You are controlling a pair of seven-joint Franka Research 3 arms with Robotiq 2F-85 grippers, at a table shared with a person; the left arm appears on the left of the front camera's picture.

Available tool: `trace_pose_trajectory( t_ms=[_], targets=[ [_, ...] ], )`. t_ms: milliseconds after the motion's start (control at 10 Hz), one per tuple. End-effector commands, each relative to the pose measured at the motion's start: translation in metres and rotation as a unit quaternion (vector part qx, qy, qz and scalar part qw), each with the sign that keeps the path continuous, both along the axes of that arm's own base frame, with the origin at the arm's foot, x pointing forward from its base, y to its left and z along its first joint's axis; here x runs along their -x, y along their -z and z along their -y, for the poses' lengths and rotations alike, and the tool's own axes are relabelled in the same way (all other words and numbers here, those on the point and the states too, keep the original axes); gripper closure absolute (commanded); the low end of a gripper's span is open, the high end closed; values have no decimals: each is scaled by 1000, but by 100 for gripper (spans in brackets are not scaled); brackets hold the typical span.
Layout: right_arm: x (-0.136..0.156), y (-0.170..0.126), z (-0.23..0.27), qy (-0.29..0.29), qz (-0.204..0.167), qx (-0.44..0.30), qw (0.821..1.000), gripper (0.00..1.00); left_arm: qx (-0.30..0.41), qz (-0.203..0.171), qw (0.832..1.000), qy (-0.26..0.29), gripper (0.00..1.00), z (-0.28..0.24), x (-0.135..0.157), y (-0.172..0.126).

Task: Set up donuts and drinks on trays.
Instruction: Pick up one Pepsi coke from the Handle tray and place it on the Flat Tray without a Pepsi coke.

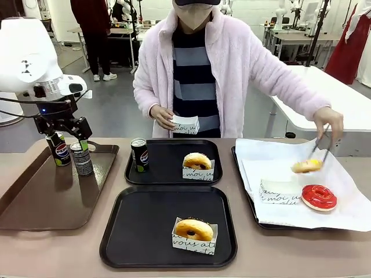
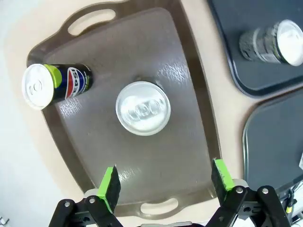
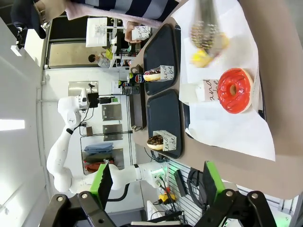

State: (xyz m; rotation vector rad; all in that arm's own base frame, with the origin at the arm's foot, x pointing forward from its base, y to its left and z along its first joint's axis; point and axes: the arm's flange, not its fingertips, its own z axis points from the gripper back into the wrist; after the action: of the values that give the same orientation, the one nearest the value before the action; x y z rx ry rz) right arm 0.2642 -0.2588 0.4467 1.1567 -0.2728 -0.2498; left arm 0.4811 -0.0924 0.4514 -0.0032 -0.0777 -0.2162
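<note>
Fetching a drink for the canless tray

Left gripper (image 2: 165, 182) hovers, jaws spread, over the silver-topped can (image 2: 142, 108) on the brown tray (image 2: 184, 156), front view's left (can untouched); next: descend, clamp, carry to lower-centre black tray (image 1: 145, 226).

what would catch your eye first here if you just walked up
The bright red donut on the white paper at the right stands out most, with the person's tongs holding a yellow donut just above that paper. At the left, the robot's left hand hangs open over a silver-topped can on the brown tray.
</note>
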Motion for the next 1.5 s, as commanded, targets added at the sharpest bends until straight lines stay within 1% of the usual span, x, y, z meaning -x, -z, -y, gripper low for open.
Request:
trace_pose_trajectory(
  t_ms=[0, 100, 300, 400, 600, 700, 800, 900, 1000, 1100, 1200, 1300, 1400],
  targets=[
    [-1, -2, 0, 3, 3, -9, 1000, 0, -6, 6, 999, -33, 0, 9, -14, 2],
    [-1, -2, 0, 3, 3, -9, 1000, 0, -10, 5, 999, -42, 0, 12, -30, 4],
    [-1, -2, 0, 3, 3, -9, 1000, 0, -9, -6, 995, -94, 0, 8, -41, 19],
    [-1, -2, 0, 3, 3, -9, 1000, 0, -11, -13, 995, -100, 0, 9, -57, 24],
    [-1, -2, 0, 3, 3, -9, 1000, 0, -16, -17, 993, -116, 0, 5, -60, 37],
    [-1, -2, 0, 3, 3, -9, 1000, 0, -18, -21, 993, -111, 0, 5, -70, 43],
    [-1, -2, 0, 3, 3, -9, 1000, 0, -18, -28, 992, -119, 0, 2, -66, 53],
    [-1, -2, 0, 3, 3, -9, 1000, 0, -21, -37, 992, -120, 0, 1, -70, 58],
    [-1, -2, 0, 3, 3, -9, 1000, 0, -21, -45, 992, -118, 0, -1, -70, 60],
    [-1, -2, 0, 3, 3, -9, 1000, 0, -15, -52, 991, -120, 0, -3, -64, 61],
    [-1, -2, 0, 3, 3, -9, 1000, 0, -12, -55, 992, -115, 0, -2, -65, 58],
    [-1, -2, 0, 3, 3, -9, 1000, 0, -6, -53, 992, -111, 58, -2, -61, 57],
    [-1, -2, 0, 3, 3, -9, 1000, 0, -7, -53, 993, -107, 59, -1, -61, 55]
  ],
)
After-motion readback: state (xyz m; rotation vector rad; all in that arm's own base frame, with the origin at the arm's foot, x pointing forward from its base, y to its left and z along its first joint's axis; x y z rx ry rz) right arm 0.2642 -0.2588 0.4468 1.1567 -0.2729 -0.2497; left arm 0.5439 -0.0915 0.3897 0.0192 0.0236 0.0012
